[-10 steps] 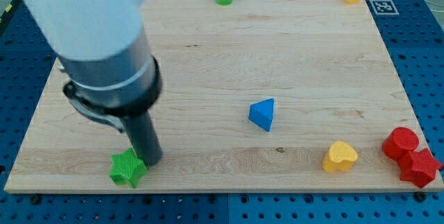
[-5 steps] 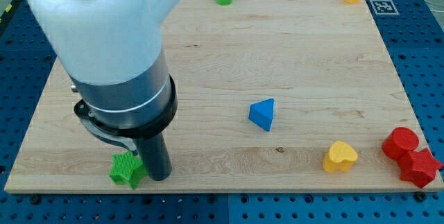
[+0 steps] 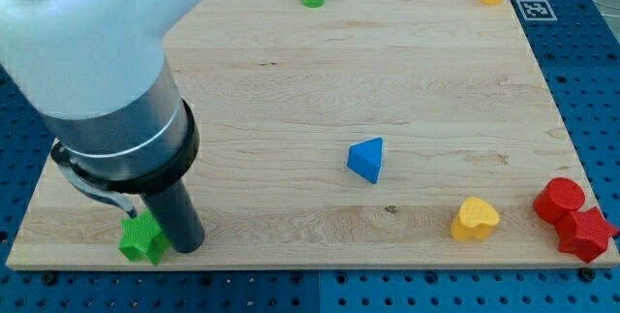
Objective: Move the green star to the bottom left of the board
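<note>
Leftward since the earlier frame, the green star now sits at the board's bottom-left edge, my tip touching its right side, gripping nothing. Counted: two green blocks, two yellow, two red, one blue. Rod stands near-vertical.

A pale wooden board with fine grain fills most of what I see. Under it and around it lies a blue perforated surface, dotted with regular rows of small holes. A black-and-white square marker sits at the board's top right corner. The light is even and soft.
</note>
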Robot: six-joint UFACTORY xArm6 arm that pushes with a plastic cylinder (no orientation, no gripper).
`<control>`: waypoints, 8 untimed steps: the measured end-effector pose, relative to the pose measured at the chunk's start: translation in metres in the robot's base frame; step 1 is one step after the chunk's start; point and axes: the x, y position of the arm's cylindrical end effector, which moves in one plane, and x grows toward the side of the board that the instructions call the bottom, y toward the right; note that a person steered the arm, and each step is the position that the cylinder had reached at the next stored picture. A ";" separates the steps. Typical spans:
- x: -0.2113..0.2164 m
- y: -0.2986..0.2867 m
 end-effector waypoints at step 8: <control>0.012 -0.048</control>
